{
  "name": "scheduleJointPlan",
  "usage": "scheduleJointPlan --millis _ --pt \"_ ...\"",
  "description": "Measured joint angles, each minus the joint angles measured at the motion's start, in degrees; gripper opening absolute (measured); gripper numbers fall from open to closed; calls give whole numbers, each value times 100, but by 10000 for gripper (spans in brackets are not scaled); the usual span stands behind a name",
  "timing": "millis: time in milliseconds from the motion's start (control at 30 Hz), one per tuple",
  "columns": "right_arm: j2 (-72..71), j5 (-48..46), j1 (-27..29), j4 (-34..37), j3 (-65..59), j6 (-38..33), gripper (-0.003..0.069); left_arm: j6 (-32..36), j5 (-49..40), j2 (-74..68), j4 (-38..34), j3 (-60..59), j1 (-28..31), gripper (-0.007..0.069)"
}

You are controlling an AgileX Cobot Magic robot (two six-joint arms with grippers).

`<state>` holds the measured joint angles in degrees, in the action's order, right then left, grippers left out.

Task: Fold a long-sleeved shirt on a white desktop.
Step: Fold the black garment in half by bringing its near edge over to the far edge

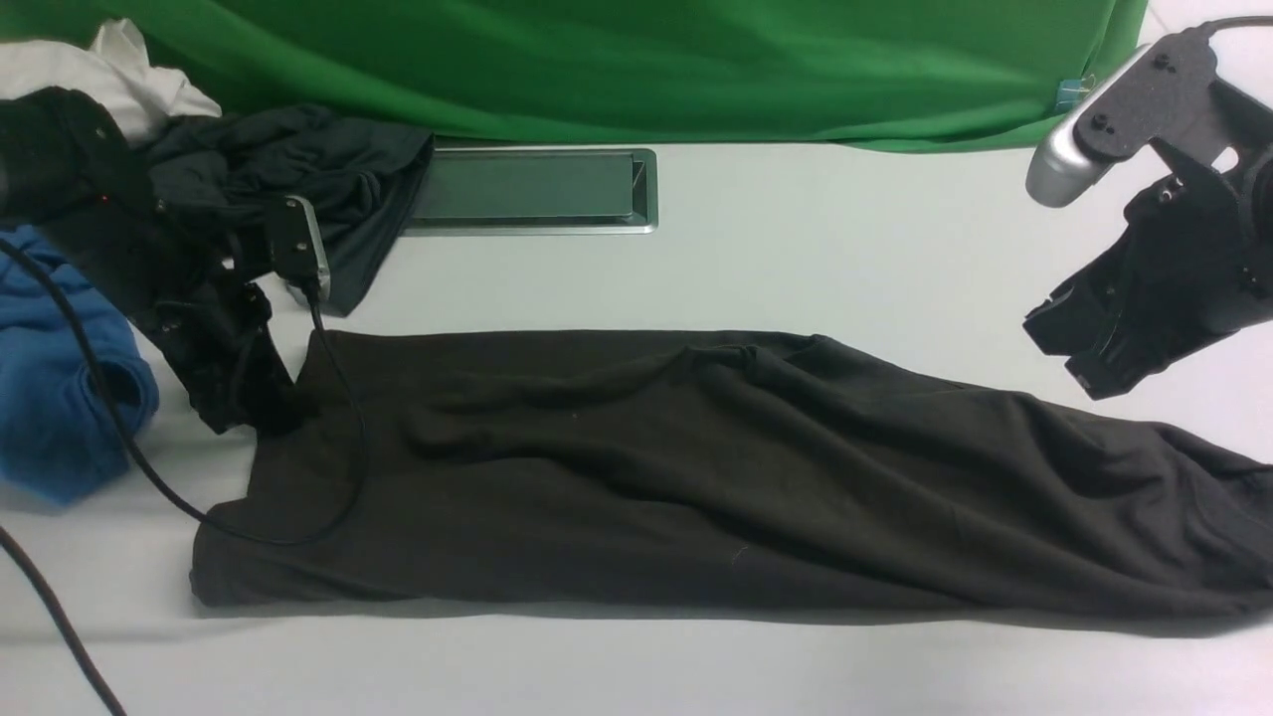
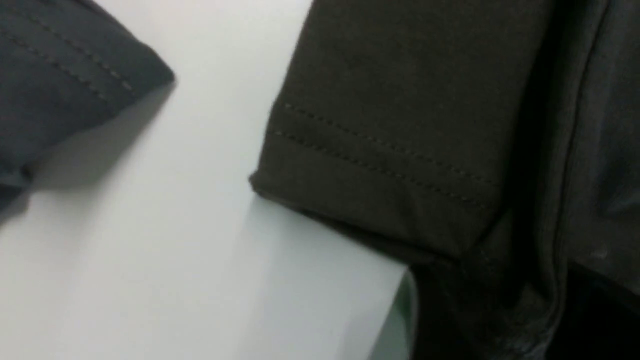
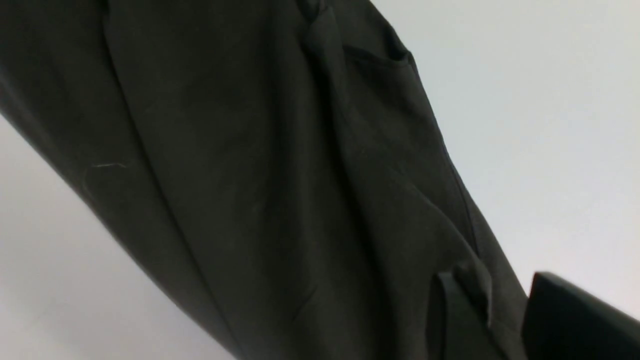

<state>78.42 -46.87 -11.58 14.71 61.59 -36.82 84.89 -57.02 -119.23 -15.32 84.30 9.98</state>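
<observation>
On my far left I see a blue garment (image 1: 60,398) in a heap at the edge of the white desktop (image 1: 845,249), and a white cloth (image 1: 119,70) is behind it. Next to them lies a smaller dark teal-grey garment (image 1: 338,179), all bunched up. My left claw (image 1: 264,413) is down low, right at the far left corner of the long-sleeved shirt (image 1: 696,467). It touches the cloth there, and its black cable (image 1: 338,438) loops over the shirt. This claw is about half open and closing, but I cannot tell if it has pinched the shirt, because it is all dark on dark. In the left wrist view I see the shirt's hem with two lines of stitches, lying flat on the white top near a corner of the teal-grey garment. The shirt lies in a long, wrinkly strip across the middle of the desktop, from left to right. Behind it is a silver cable slot (image 1: 537,189) and then the green backdrop (image 1: 636,60). On my right, the right claw (image 1: 1079,363) hangs up in the air above the shirt's right end, not touching it. It is partly open.
</observation>
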Motion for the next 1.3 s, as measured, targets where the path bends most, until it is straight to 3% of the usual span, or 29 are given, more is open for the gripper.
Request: scheduleJointPlan --millis 67,133,233,567,1100,1300 --pt "0 0 0 0 0 0 236 -119 0 7 -14 0 0 199" --pt "0 5 0 0 0 0 236 -330 1 40 -96 91 0 97" --pt "0 5 0 0 0 0 236 -401 -199 45 -176 261 0 46" --pt "0 28 0 0 0 7 237 -434 -810 79 -336 1376 0 40" --pt "152 18 0 0 0 150 238 -878 -714 -679 -427 1419 0 40" --pt "871 -745 -18 0 699 144 250 -1043 -709 -660 -427 1419 0 40"
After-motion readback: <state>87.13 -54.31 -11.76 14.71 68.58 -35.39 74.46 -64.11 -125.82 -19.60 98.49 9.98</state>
